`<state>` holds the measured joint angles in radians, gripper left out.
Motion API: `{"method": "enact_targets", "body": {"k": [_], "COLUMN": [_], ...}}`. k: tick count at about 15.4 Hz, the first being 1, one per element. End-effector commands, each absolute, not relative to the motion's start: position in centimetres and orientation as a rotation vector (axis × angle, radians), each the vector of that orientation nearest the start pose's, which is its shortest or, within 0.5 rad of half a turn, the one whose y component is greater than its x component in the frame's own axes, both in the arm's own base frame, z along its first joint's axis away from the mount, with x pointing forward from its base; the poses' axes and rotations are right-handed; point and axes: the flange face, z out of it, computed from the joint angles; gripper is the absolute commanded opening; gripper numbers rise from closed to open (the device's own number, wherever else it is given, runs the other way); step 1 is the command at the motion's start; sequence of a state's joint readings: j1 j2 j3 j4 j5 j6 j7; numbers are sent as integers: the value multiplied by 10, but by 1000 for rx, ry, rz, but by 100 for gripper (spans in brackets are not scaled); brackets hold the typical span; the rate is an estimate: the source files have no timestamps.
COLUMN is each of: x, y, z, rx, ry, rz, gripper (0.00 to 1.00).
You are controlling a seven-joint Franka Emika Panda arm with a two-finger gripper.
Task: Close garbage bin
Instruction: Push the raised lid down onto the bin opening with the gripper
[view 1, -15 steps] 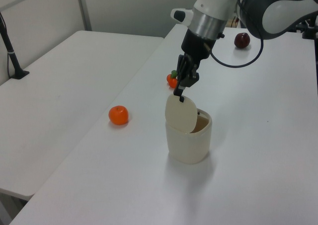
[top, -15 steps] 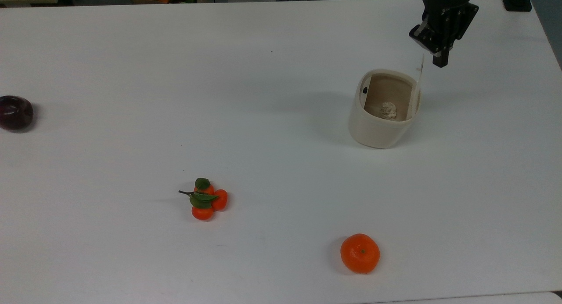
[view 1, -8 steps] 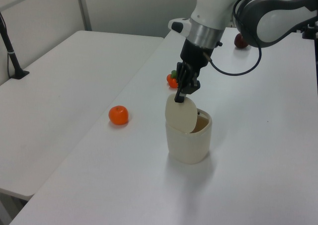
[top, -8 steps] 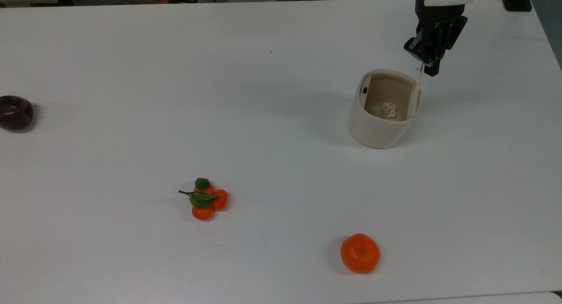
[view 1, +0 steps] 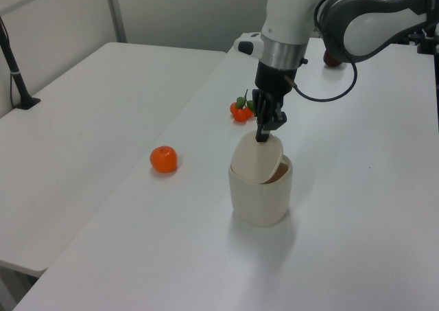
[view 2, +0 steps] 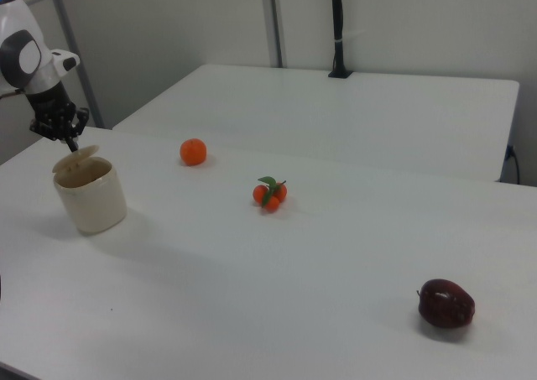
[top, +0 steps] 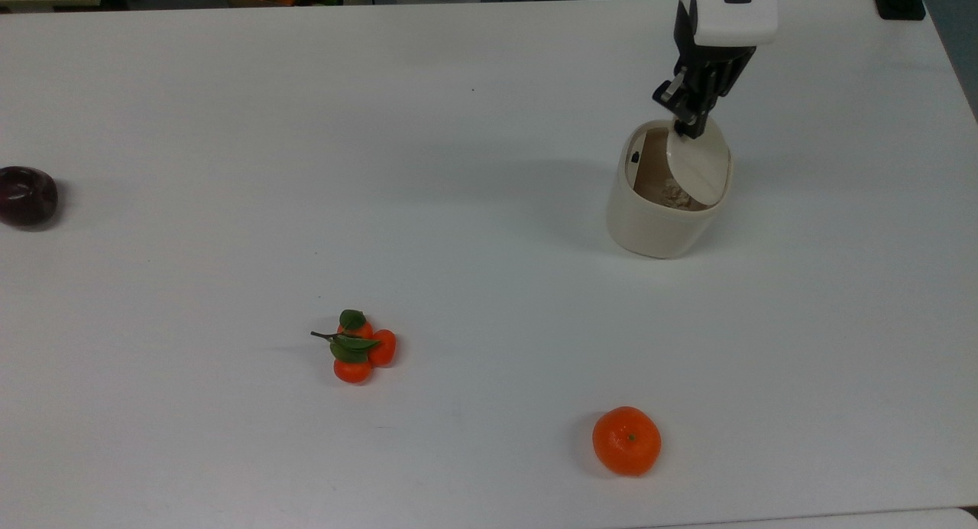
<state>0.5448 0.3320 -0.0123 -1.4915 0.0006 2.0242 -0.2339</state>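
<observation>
I have the gripper [top: 691, 126] set against the free edge of the lid [top: 699, 170], tips down. I read the fingers as pressed together, pushing the lid rather than pinching it; nothing sits between them as far as the left view shows.

The lid stands tilted, roughly half down, hinged on the top view's right side of the bin [top: 657, 227]. It covers that half of the opening. The other half is uncovered: the button [top: 635, 157] at the rim and part of a crumpled wad [top: 672, 196] inside are visible.

The bin stands upright on the table [top: 229, 170], toward the top view's upper right. An orange [top: 626, 440], a tangerine cluster [top: 357, 349] and a dark fruit [top: 27, 196] lie well apart from it.

My assessment: closing is about half complete. Remaining: press the lid flat to the rim, then withdraw.
</observation>
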Motion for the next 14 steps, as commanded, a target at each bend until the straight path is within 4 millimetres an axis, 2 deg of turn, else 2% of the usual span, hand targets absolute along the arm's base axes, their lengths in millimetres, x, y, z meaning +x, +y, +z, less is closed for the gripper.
{"method": "enact_targets", "body": {"k": [1, 5, 8, 14], "x": [584, 586, 589, 595], "y": [331, 324, 325, 327], "z": [488, 472, 453, 428], "rx": [-2917, -2936, -2942, -2948], "ry": [-1220, -1228, -1229, -1232], "rz": [-226, -184, -141, -97], "gripper": [0, 0, 0, 0]}}
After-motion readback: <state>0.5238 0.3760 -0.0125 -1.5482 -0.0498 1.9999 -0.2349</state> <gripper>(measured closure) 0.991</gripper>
